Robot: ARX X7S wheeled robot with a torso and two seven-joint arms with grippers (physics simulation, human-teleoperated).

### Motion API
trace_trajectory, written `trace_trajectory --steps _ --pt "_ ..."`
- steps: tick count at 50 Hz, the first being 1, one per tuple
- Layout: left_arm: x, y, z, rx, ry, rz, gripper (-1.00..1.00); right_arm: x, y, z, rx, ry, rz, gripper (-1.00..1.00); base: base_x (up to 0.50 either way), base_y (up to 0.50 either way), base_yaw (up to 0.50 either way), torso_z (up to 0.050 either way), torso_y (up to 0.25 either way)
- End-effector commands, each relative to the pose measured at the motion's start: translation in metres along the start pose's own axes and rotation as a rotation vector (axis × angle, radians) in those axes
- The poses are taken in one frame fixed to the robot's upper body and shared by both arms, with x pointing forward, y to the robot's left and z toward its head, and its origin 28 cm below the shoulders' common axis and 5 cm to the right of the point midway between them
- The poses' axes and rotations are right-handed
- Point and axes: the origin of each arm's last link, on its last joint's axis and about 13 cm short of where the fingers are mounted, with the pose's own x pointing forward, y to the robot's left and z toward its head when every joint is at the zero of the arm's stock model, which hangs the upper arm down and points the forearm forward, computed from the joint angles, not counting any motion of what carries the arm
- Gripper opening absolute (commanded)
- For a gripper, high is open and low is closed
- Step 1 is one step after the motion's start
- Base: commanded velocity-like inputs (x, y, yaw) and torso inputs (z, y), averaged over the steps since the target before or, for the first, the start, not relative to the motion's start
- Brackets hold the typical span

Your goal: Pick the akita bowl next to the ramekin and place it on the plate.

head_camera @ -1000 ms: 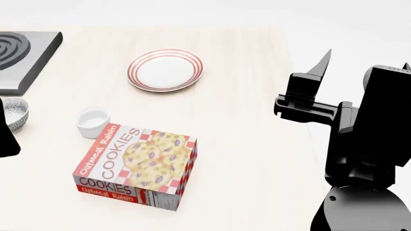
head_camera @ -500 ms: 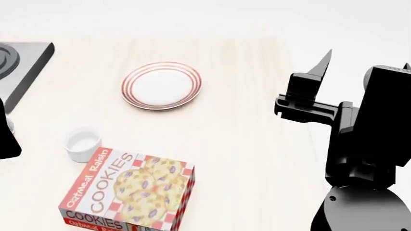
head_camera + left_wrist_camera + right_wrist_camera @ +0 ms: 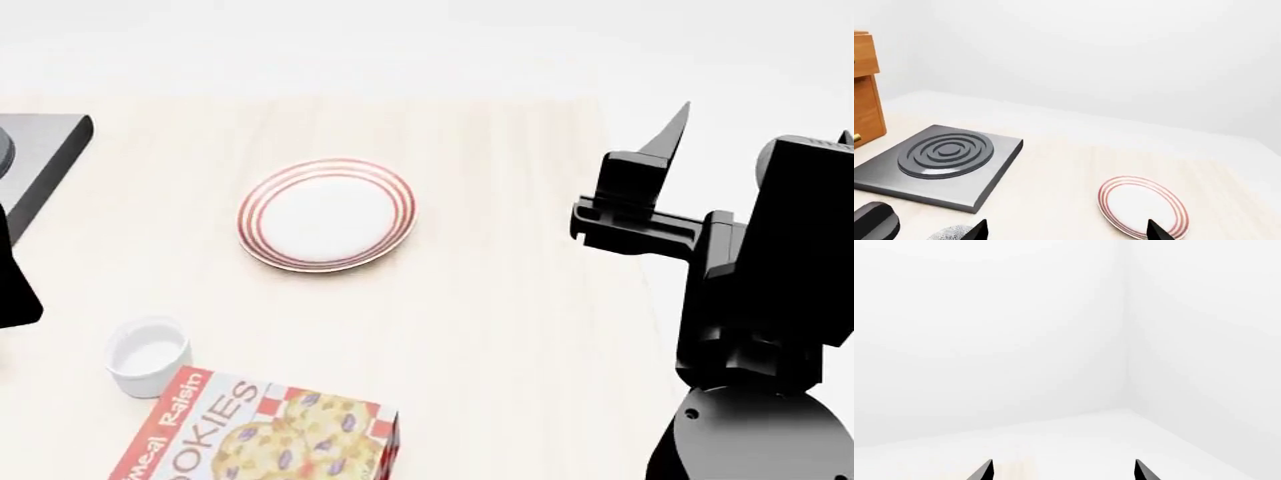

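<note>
Pale wood covers the table [image 3: 507,300] in the head view. The plate [image 3: 327,214] with red rings lies near the middle of it, with nothing on it. The small white cup [image 3: 147,355] stands nearer to the robot and more to the left, just beside the corner of a cookie box [image 3: 254,435] at the lower edge. A grey stove plate [image 3: 47,150] shows at the far left edge. The right arm [image 3: 747,300] is raised over the right side of the table; one pointed finger [image 3: 674,130] shows.

In the left wrist view, the left gripper [image 3: 1066,231] has two dark tips wide apart and holds nothing. The plate [image 3: 1142,205] lies beyond them, and a grey patterned bowl [image 3: 954,233] shows only its rim beside one tip. The stove plate [image 3: 937,165] is behind it, and a wooden cabinet [image 3: 866,95] stands at the edge.

In the right wrist view, the right gripper [image 3: 1062,471] is also wide, empty, facing white walls
</note>
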Motion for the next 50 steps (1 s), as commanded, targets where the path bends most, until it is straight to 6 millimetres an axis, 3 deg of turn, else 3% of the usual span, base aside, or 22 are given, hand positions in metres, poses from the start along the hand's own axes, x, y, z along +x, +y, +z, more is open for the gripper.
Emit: trace_trajectory --steps 1,50 --pt "0.0007 0.0006 -0.0022 -0.03 -0.017 -0.009 1.0 -0.0005 -0.0011 0.0006 0.017 -0.005 -0.002 1.0 0.25 0.0 0.0 0.0 0.015" --pt "0.0001 0.0 0.0029 -0.031 -0.017 -0.01 1.0 -0.0004 -0.0014 0.0 0.025 -0.01 0.002 1.0 0.32 0.0 0.0 0.0 0.0"
